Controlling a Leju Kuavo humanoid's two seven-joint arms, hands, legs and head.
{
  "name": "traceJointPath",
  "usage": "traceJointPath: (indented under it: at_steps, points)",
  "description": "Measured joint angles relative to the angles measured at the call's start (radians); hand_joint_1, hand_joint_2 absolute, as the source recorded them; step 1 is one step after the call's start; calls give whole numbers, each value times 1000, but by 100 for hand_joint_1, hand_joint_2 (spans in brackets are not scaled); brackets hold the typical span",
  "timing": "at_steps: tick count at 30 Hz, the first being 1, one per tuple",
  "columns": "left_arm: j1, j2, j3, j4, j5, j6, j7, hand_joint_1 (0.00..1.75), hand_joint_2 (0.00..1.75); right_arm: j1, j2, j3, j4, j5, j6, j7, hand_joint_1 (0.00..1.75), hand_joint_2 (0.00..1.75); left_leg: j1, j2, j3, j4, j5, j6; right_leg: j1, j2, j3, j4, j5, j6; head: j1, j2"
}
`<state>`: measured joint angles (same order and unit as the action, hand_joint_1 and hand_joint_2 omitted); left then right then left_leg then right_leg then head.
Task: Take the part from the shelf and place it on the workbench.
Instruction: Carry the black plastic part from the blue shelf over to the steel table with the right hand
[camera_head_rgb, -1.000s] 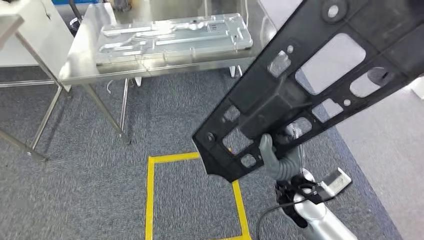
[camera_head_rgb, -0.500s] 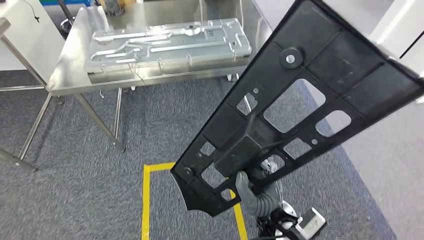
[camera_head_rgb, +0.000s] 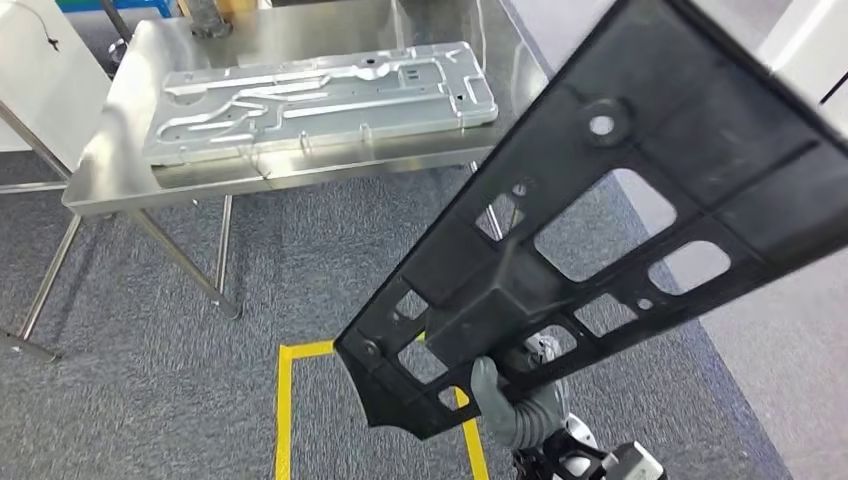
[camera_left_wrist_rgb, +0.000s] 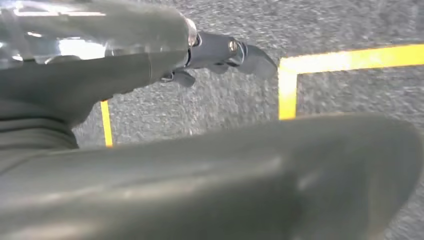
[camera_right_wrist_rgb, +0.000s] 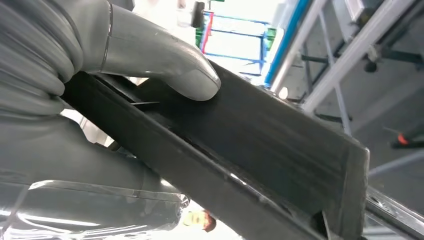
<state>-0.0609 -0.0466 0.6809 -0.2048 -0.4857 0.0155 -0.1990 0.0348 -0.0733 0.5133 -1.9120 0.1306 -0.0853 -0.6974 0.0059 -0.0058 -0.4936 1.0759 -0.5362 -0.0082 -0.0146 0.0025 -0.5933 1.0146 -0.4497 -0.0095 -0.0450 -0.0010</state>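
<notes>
Right robot hand (camera_head_rgb: 515, 405) is clamped on the lower edge of the black plastic panel (camera_head_rgb: 620, 240), thumb pressed over one face and the remaining fingers wrapped behind; the right wrist view shows that thumb (camera_right_wrist_rgb: 165, 65) flat on the dark rib it pinches. Holding the part near one end leaves most of its length cantilevered up and away to the right, so the panel rides steeply tilted, its cut-out windows showing carpet through them. That tilt probably keeps the long piece off the floor and clear of the robot's body while it is carried.

Left robot hand (camera_left_wrist_rgb: 225, 52) hangs over the grey carpet (camera_head_rgb: 150, 400) with nothing in it; its dark fingers are open, held straight and apart.

Ahead and to the left stands the stainless steel worktop (camera_head_rgb: 120, 160), already carrying a stamped sheet-metal plate (camera_head_rgb: 320, 95) that covers much of its surface. Yellow floor tape (camera_head_rgb: 283, 410) marks a box on the carpet below the panel, likely a standing position.

By my reading the part is off the shelf and in transit, well apart from the worktop. Placement will need the panel levelled and room found beside or on the metal plate.
</notes>
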Motion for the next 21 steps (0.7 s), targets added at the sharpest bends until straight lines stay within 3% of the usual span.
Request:
traceJointPath:
  at_steps: [1,3,5,6,7,9,10,11,14,16,19,20,21]
  points:
    - [-3,-1,0,0,-1,0,0,0,0,2,0,3,-5,3,-1,0,175,175,2,0,-36,58,-9,-3,-1,-1,12,-3,-7,-4,0,0]
    - [-3,-3,0,0,-4,1,0,0,0,8,0,11,-11,14,-5,0,175,175,5,0,-122,175,-54,-10,0,0,34,-5,-25,-9,0,0]
    - [-1,-3,0,0,-5,2,1,0,0,16,-1,21,-15,21,-14,0,175,175,6,1,-179,213,-88,-14,0,3,60,-5,-47,-9,0,0]
    - [1,-3,1,0,-5,2,1,0,0,20,-2,27,-18,23,-21,0,175,175,7,1,-188,188,-76,-13,0,2,76,-5,-59,-7,0,0]
    - [1,-3,2,0,-5,2,1,0,0,22,-3,32,-20,24,-29,0,175,175,7,6,-183,138,-41,-10,0,0,93,-5,-72,-5,0,0]
    - [2,-3,6,0,-5,2,-1,0,0,23,-7,40,-22,27,-42,0,175,175,2,30,-167,23,69,2,2,-6,123,-6,-97,1,0,0]
    - [1,-3,8,0,-4,2,-2,0,0,23,-10,43,-22,29,-47,1,175,175,-2,37,-160,-12,105,9,3,-9,133,-9,-108,7,0,0]
    - [0,-3,10,0,-5,2,-3,0,0,23,-12,46,-21,31,-51,1,175,175,-5,39,-157,-31,124,15,5,-12,141,-10,-113,14,0,0]
    - [0,-5,13,0,-7,2,-4,0,0,18,-17,55,-21,35,-58,1,175,175,-4,20,-134,-47,114,32,5,-17,148,10,-108,34,0,0]
    - [1,-6,15,0,-9,2,-4,0,0,12,-19,58,-21,38,-60,0,175,175,-1,14,-110,-58,107,43,3,-14,104,94,-113,39,0,0]
    - [0,-6,16,0,-9,2,-3,0,0,11,-20,59,-21,55,-73,0,175,175,-2,8,-84,-63,83,49,1,-9,-26,256,-186,45,0,0]
    - [1,-6,17,0,-9,2,-3,0,0,12,-21,60,-22,62,-81,0,175,175,-3,5,-72,-63,73,49,1,-9,-54,270,-206,47,0,0]
    - [2,-7,18,0,-9,2,-3,0,0,14,-21,61,-25,70,-91,0,175,175,-3,2,-57,-63,62,49,2,-8,-68,255,-205,48,0,0]
